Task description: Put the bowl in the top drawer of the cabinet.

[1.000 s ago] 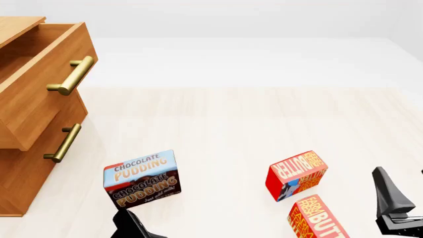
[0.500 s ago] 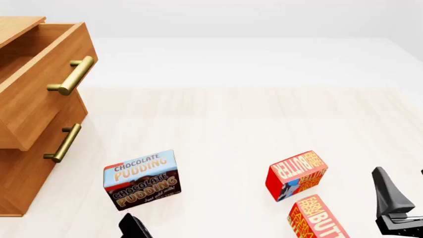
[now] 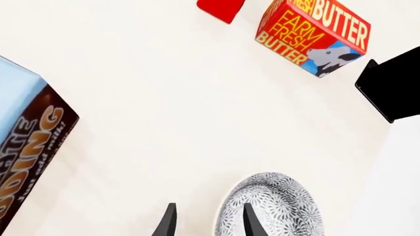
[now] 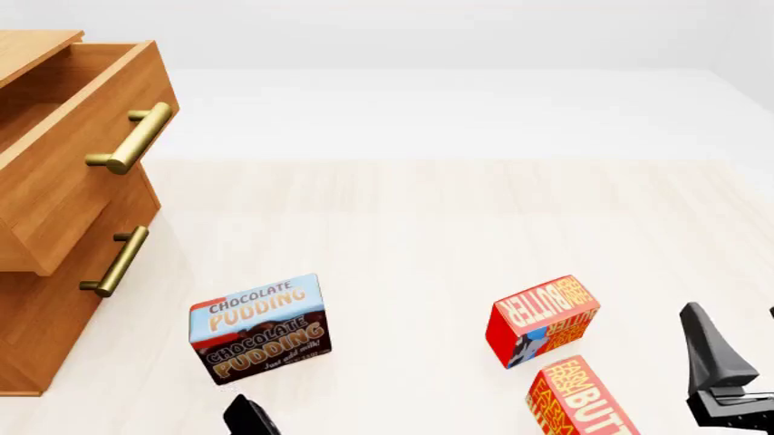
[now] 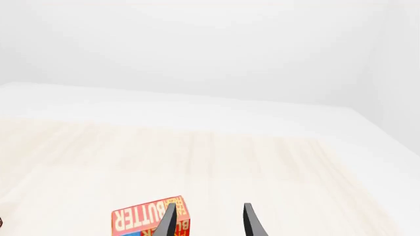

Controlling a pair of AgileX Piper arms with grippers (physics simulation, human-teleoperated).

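The bowl, black-and-white patterned, shows only in the left wrist view and lies below the front view's edge. My left gripper is open, one finger over the bowl's inside and the other outside, so the near wall sits between them. In the front view only a tip of the left gripper shows at the bottom. The cabinet stands far left with its top drawer pulled open. My right gripper is open and holds nothing, low at the right.
A chocolate pudding box stands just beyond the left gripper. Two red butter boxes lie right of centre, near the right gripper. The lower drawer is shut. The right arm crosses the left wrist view.
The left gripper has sunk lower at the front view's bottom edge over the last second, only slightly at the end. The right arm has barely moved.
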